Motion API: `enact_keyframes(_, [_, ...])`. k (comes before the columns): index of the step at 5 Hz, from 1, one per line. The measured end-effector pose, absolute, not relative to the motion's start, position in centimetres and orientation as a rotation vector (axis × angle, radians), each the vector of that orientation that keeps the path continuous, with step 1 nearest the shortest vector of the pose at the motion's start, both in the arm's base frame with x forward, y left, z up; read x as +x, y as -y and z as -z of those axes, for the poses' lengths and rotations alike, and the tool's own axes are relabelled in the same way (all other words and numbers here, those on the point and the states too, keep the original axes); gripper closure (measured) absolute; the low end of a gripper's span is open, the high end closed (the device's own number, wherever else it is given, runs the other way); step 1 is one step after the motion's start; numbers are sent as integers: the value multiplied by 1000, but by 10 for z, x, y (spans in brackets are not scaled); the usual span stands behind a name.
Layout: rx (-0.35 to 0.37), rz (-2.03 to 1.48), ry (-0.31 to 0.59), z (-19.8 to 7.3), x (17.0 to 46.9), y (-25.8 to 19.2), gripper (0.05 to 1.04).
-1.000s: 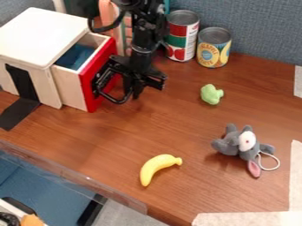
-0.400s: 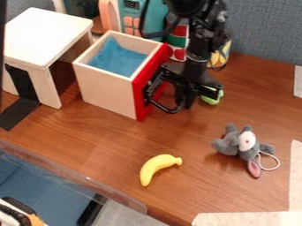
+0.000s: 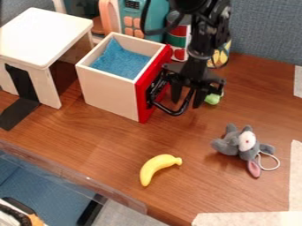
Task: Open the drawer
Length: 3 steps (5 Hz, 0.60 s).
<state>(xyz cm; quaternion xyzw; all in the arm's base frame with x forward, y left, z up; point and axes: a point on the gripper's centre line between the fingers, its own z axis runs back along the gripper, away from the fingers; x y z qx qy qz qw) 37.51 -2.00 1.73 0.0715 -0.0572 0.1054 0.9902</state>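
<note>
One drawer (image 3: 112, 90) sits out from one cabinet (image 3: 44, 37), the hand (image 3: 187, 94) spread at its handle (image 3: 171, 112), the arm (image 3: 205, 37) partly blocking two cans (image 3: 177, 39) and one green toy (image 3: 213, 99), one banana (image 3: 156, 167) and one mouse (image 3: 236, 142) on the tabletop (image 3: 106, 145).

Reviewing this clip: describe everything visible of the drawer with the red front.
The drawer is an upright, open-topped box with pale, wood-like walls, a red front panel and a black looped handle. Blue cloth-like material lies inside. It sits on the brown table, set at an angle beside the white-topped cabinet, and looks fully out of it. The open gripper is at the handle; whether they touch is unclear.
</note>
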Motion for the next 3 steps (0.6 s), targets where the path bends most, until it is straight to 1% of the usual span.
enact_keyframes(1, [120, -285, 174, -33, 367, 20, 110])
enact_keyframes(2, [51, -303, 256, -59, 366, 28, 79])
enact_keyframes(3, [-9, -253, 281, -78, 363, 40, 83])
